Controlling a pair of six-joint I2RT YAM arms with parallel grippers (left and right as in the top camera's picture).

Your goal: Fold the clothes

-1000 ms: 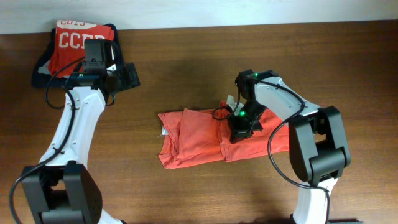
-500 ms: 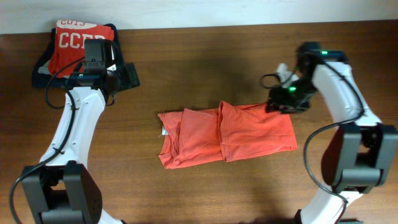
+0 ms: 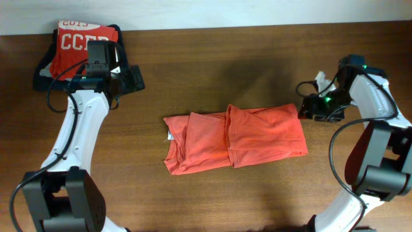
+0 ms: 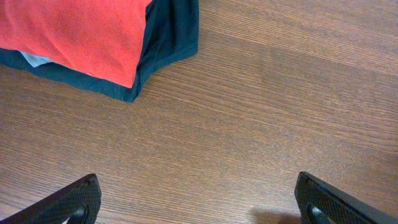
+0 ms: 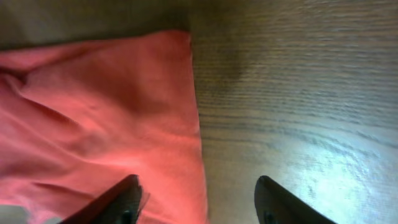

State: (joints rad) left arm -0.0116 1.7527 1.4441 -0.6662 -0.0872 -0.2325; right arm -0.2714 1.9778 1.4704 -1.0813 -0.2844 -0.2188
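The two fingers (image 5: 127, 202) of the right gripper (image 5: 198, 190) stand spread apart, with nothing clamped between them. The gap frames the right-hand edge of the orange-red T-shirt (image 3: 235, 138) and the bare wood beside it. In the overhead view this gripper sits at the far right corner of the T-shirt, pointing toward it. The fingers (image 4: 78, 199) of the left gripper (image 4: 199, 208) are spread wide over the bare table (image 3: 193, 206) and hold nothing. The T-shirt lies flat at the centre of the table, folded into a wide band of overlapping layers, its left end rumpled. At the far left of the table, a folded red shirt (image 3: 80, 42) lettered in white rests on a dark navy garment (image 3: 44, 72). The left gripper is near that stack's corner and does not touch it.
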